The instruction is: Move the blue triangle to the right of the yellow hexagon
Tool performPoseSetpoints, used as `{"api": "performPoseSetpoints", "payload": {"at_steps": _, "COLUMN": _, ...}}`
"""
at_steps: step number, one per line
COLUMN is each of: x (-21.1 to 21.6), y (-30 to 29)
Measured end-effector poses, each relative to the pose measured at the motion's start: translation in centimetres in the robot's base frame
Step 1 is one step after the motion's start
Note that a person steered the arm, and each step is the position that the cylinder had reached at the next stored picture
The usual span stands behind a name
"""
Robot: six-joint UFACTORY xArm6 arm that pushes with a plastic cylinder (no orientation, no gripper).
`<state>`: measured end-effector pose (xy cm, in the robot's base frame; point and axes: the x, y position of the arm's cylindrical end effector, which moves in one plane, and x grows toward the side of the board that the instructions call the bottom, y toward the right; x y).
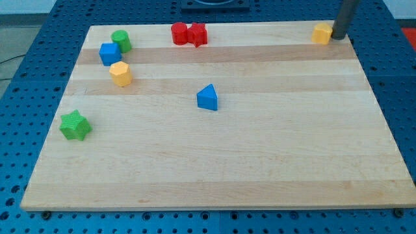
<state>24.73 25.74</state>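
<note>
My tip [338,37], a bare dark rod holding nothing, touches the far yellow block [322,32] at the wooden board's [260,162] top right. The blue triangular block [207,97] sits mid-board, already right of the yellow hexagonal block [120,73] but well apart, probably needing a closer nudge.

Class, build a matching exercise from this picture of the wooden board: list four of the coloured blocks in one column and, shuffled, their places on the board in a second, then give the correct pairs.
Blocks
1. blue triangle block
2. green star-shaped block
3. yellow hexagon block
4. yellow-orange block beside my tip

Places
A. the view's top right corner
B. near the board's middle
C. the view's left edge, lowest of all blocks
D. the view's upper left, just below the blue cube

Pairs: 1-B, 2-C, 3-D, 4-A
</note>
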Motion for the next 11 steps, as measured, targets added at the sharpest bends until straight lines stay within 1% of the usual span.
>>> {"api": "performPoseSetpoints", "payload": {"at_steps": 1, "x": 0.3, "y": -1.9}}
{"api": "performPoseSetpoints", "payload": {"at_steps": 2, "x": 2.2, "y": 0.7}}
{"api": "performPoseSetpoints", "payload": {"at_steps": 3, "x": 8.5, "y": 2.4}}
{"api": "performPoseSetpoints", "payload": {"at_steps": 4, "x": 15.7, "y": -2.0}}
{"api": "performPoseSetpoints", "payload": {"at_steps": 5, "x": 18.9, "y": -10.1}}
{"api": "performPoseSetpoints", "payload": {"at_steps": 6, "x": 18.5, "y": -16.2}}
{"api": "performPoseSetpoints", "payload": {"at_steps": 7, "x": 20.3, "y": -27.9}}
{"api": "performPoseSetpoints", "payload": {"at_steps": 8, "x": 18.3, "y": -30.6}}
{"api": "performPoseSetpoints", "payload": {"at_steps": 9, "x": 14.0, "y": -29.8}}
{"api": "performPoseSetpoints", "payload": {"at_steps": 10, "x": 11.5, "y": -31.0}}
{"api": "performPoseSetpoints", "payload": {"at_steps": 11, "x": 8.2, "y": -30.2}}
